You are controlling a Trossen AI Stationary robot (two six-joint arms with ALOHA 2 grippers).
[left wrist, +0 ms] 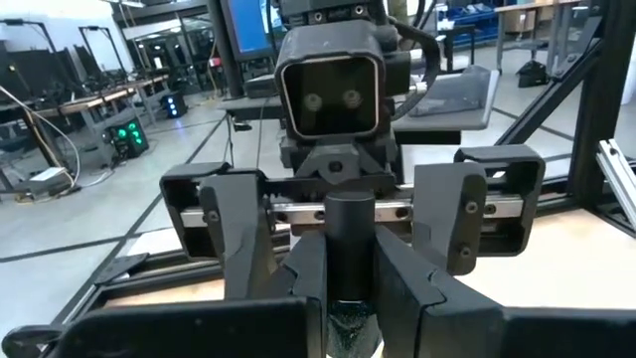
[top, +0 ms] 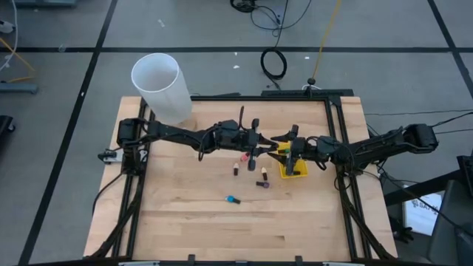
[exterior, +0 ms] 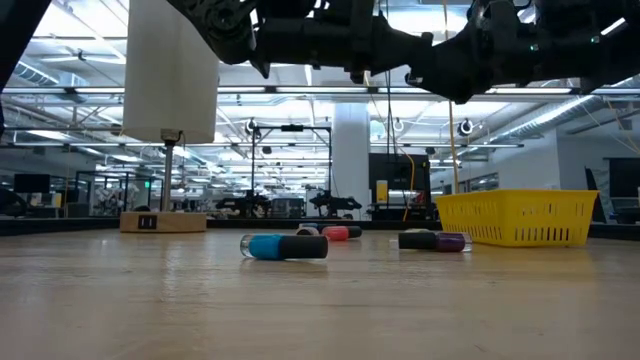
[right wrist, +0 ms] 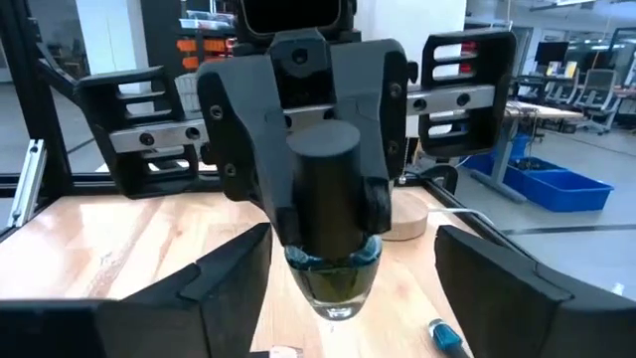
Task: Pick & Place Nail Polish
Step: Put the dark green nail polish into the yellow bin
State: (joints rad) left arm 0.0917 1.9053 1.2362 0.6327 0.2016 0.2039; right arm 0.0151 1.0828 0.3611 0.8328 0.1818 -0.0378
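Handover is what you face: your left gripper (right wrist: pixel 323 214) pinches a dark-capped nail polish bottle (right wrist: pixel 333 268), held mid-air with its long axis upright between the right gripper's (left wrist: pixel 333 214) wide-spread fingers, directly ahead. Yellow bin (top: pixel 294 170) sits just beneath the right gripper.

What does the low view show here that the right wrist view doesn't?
Only the low view shows the yellow bin plus the red bottle and purple bottle lying on the table. Only the right wrist view shows the left gripper shut on a dark-capped green bottle, between the right gripper's open fingers. Both show the teal bottle.
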